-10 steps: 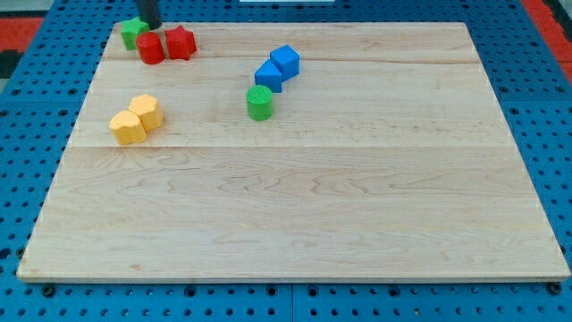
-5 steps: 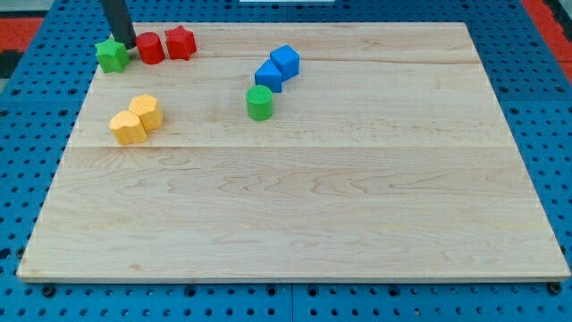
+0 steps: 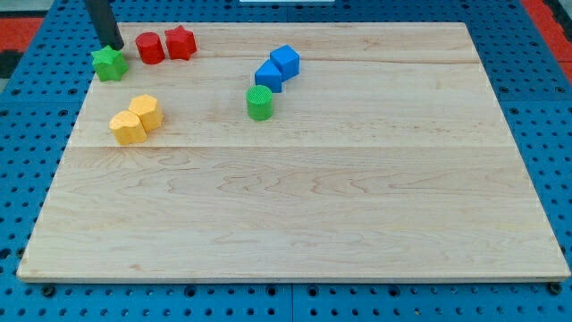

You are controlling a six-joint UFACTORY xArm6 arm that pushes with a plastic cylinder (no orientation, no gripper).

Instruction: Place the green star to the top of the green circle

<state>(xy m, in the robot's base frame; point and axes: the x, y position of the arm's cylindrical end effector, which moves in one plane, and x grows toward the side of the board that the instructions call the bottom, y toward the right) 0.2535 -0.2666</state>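
The green star (image 3: 109, 63) lies at the board's left edge near the view's top left. My tip (image 3: 113, 45) stands just above it, touching or nearly touching its upper side. The green circle (image 3: 259, 103), a short cylinder, stands well to the view's right of the star and a little lower, just below the two blue blocks.
A red cylinder (image 3: 149, 47) and a red star (image 3: 180, 42) sit right of the green star. A blue cube and a blue triangular block lie above the green circle. Two yellow blocks (image 3: 136, 119) lie below the green star. The wooden board (image 3: 313, 197) rests on a blue pegboard.
The rod moved to the view's left along the top edge. The green star slid left and down, away from the red cylinder, to the board's left edge.
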